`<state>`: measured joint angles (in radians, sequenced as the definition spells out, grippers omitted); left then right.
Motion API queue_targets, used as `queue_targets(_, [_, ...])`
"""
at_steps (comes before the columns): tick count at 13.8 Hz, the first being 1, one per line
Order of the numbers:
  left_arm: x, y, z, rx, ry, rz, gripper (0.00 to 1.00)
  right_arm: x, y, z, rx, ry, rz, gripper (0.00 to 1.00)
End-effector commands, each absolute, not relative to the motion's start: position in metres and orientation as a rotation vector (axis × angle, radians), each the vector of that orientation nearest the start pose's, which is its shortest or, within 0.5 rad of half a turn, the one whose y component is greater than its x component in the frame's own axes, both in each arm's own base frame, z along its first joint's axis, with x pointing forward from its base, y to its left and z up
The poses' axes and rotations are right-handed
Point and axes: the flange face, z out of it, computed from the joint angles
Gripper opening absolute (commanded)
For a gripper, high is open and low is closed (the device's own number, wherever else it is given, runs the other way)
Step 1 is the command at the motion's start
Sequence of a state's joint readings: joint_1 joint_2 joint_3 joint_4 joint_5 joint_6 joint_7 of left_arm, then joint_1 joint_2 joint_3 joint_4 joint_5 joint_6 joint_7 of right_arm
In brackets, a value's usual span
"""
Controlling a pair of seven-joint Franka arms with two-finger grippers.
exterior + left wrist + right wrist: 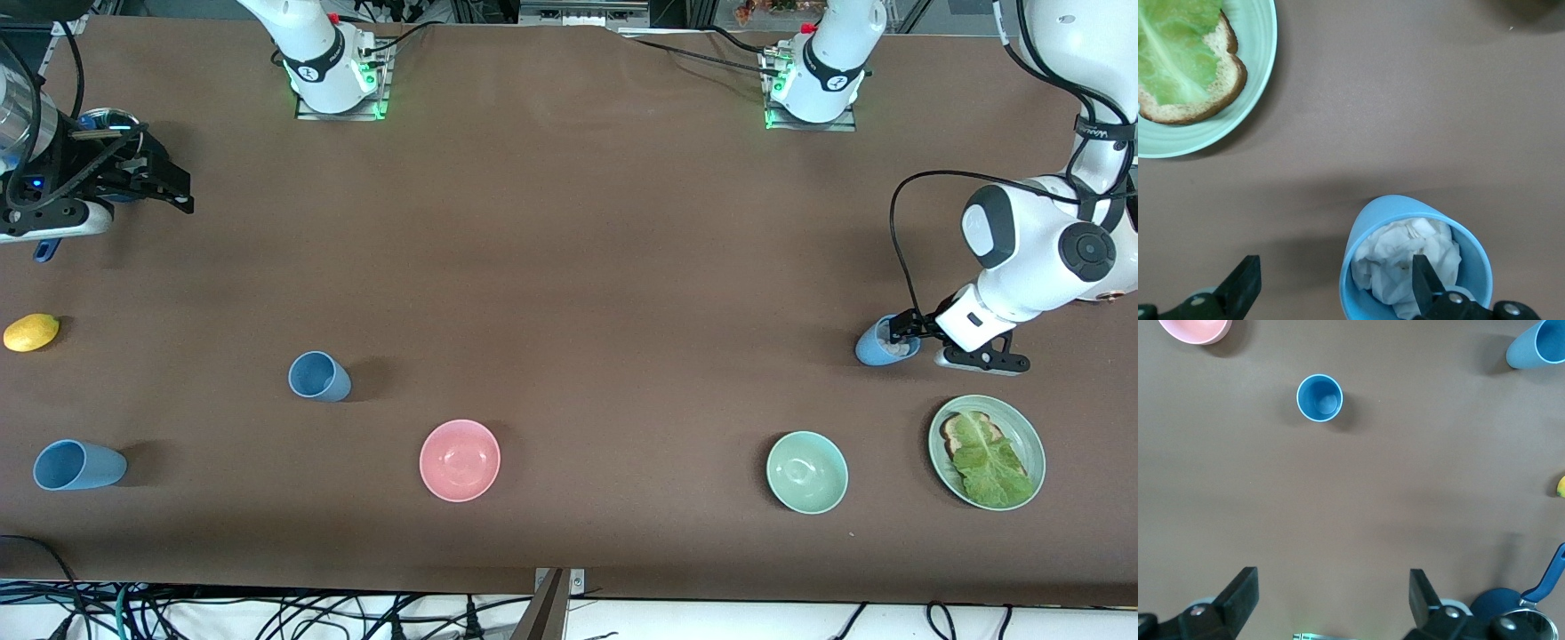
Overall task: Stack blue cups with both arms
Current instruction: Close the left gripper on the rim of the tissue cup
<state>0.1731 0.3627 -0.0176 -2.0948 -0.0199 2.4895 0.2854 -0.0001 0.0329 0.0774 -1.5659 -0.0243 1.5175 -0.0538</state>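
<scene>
There are three light-blue cups. One [871, 349] stands near the left arm's end with crumpled white paper inside [1361, 233]. My left gripper [900, 334] is open and low at this cup, one finger inside it [1425, 280] and the other finger outside; in its wrist view the gripper [1335, 287] straddles the cup's wall. A second cup [318, 376] stands upright [1319, 398]. A third [76, 465] also stands upright toward the right arm's end [1538, 347]. My right gripper [173, 188] is open and empty [1331, 597], up over bare table.
A pink bowl [460, 460] and a mint-green bowl [806, 472] sit near the front edge. A green plate [1036, 453] with bread and lettuce lies beside the left gripper [1258, 60]. A lemon [31, 332] and a dark-blue pot [1511, 610] lie by the right gripper.
</scene>
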Motion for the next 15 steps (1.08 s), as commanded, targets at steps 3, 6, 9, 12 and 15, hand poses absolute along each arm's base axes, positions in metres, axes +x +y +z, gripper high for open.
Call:
queue_targets(3, [0.577, 0.089, 0.242, -3.137, 0.218, -0.071, 1.0, 0.552, 0.041, 0.606, -3.146, -0.205, 0.116, 1.0])
queue_targets(6, [0.578, 0.09, 0.238, -3.137, 0.218, -0.075, 1.0, 0.552, 0.041, 0.606, -3.146, -0.205, 0.118, 1.0])
queue_targets(9, [0.579, 0.09, 0.232, -3.133, 0.215, -0.101, 0.72, 0.552, 0.041, 0.606, -3.146, -0.208, 0.116, 1.0])
queue_targets(12, [0.576, 0.091, 0.231, -3.138, 0.203, -0.096, 0.0, 0.553, 0.042, 0.606, -3.147, -0.21, 0.116, 1.0])
queue_targets(15, [0.576, 0.091, 0.233, -3.146, 0.19, -0.094, 0.0, 0.553, 0.042, 0.605, -3.147, -0.208, 0.118, 1.0])
